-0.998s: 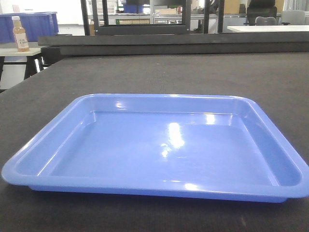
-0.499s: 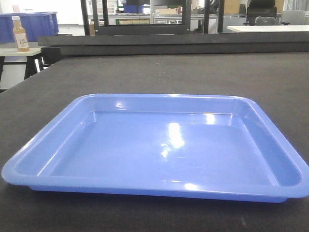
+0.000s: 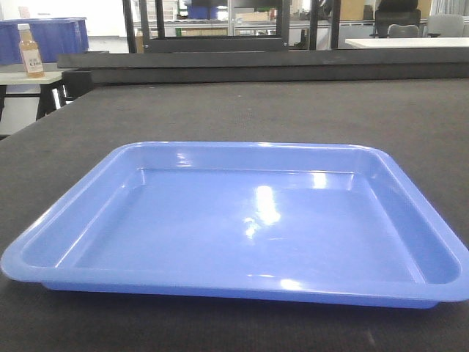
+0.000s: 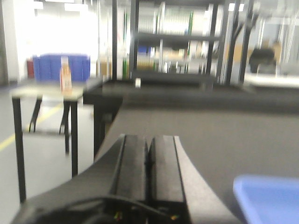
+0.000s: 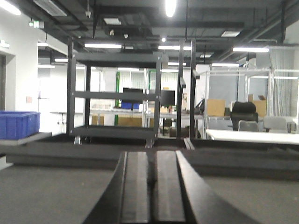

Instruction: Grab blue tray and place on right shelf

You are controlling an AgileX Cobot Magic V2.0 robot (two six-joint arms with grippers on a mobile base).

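Observation:
The blue tray [image 3: 242,227] lies flat and empty on the dark table [image 3: 256,110], filling the near part of the front view. One corner of the tray [image 4: 268,198] shows at the lower right of the blurred left wrist view. My left gripper [image 4: 148,140] is shut with nothing between its fingers, and it sits left of the tray, apart from it. My right gripper [image 5: 153,154] is also shut and empty, pointing across the table, and no tray shows in its view. The right shelf is out of view.
A raised dark ledge [image 3: 256,62] runs along the table's far edge. Beyond the left edge, a side table holds a bottle [image 3: 30,51] and a deep blue bin [image 3: 62,37]. A dark metal rack [image 5: 114,95] stands far ahead, with a white table [image 5: 252,135] to its right.
The front view has shifted very slightly, so the tray's near left corner sits a touch lower and further left. The tray itself has not been touched.

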